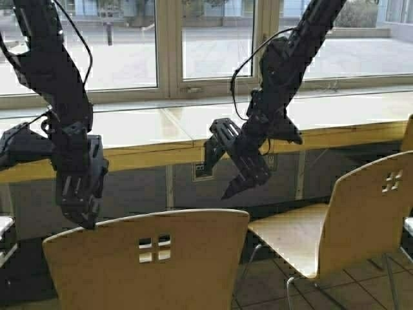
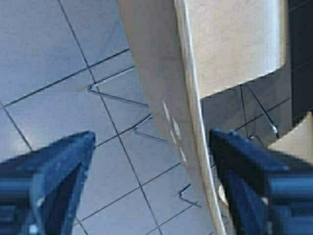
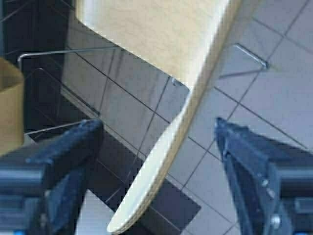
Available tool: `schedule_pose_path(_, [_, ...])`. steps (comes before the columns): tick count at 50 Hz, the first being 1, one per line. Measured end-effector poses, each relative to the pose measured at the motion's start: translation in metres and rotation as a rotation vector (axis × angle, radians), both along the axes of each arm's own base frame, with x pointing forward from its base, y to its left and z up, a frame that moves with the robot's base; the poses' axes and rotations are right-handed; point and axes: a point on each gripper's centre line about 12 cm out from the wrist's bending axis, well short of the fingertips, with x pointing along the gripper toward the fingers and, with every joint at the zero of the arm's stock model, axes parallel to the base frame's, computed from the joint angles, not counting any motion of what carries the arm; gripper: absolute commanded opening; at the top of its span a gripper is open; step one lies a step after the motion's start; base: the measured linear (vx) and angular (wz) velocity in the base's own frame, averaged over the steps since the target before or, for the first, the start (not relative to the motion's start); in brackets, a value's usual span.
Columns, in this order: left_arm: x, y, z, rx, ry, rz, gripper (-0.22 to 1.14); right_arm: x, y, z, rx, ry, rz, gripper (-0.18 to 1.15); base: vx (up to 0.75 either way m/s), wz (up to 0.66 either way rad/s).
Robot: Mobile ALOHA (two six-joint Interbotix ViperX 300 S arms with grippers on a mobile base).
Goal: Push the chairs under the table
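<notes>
Daylight pours through a row of large windows (image 1: 129,45) with pale frames, showing a paved area outside. Below the windows, a dark wall panel (image 1: 135,190) carries a power socket (image 1: 201,170) and a pale vertical support (image 1: 170,186). The floor (image 2: 44,93) below is laid with grey square tiles, dark grout lines crossing them diagonally in the wrist views.

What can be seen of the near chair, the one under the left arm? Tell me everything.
The near chair is light tan moulded plywood with a curved back, pierced by four small square cut-outs grouped two by two. It stands upright on grey tiles, back towards the robot, short of the table. The wrist views show thin chrome legs. The left gripper hovers at its top edge, jaws open astride it; contact unclear.
</notes>
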Motion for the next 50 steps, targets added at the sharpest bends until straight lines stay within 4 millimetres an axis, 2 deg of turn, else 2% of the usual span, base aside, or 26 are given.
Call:
schedule_pose_path(21, [0.017, -0.007, -0.031, -0.002, 0.031, 0.038, 1.0, -0.001, 0.011, -0.052, 0.035, 0.097, -0.025, 1.0, 0.02, 0.04])
schedule_pose_path(29, [0.026, 0.0, -0.044, 0.003, 0.041, 0.065, 1.0, 0.002, 0.014, -0.072, 0.041, 0.114, -0.034, 1.0, 0.01, 0.02])
schedule_pose_path(41, [0.042, 0.002, -0.072, 0.004, 0.063, 0.079, 1.0, 0.009, 0.019, -0.095, 0.057, 0.125, -0.045, 1.0, 0.01, 0.02])
schedule_pose_path(50, [0.054, -0.001, -0.094, -0.015, 0.084, 0.074, 1.0, 0.017, 0.013, -0.112, 0.071, 0.141, -0.061, 1.0, 0.01, 0.01])
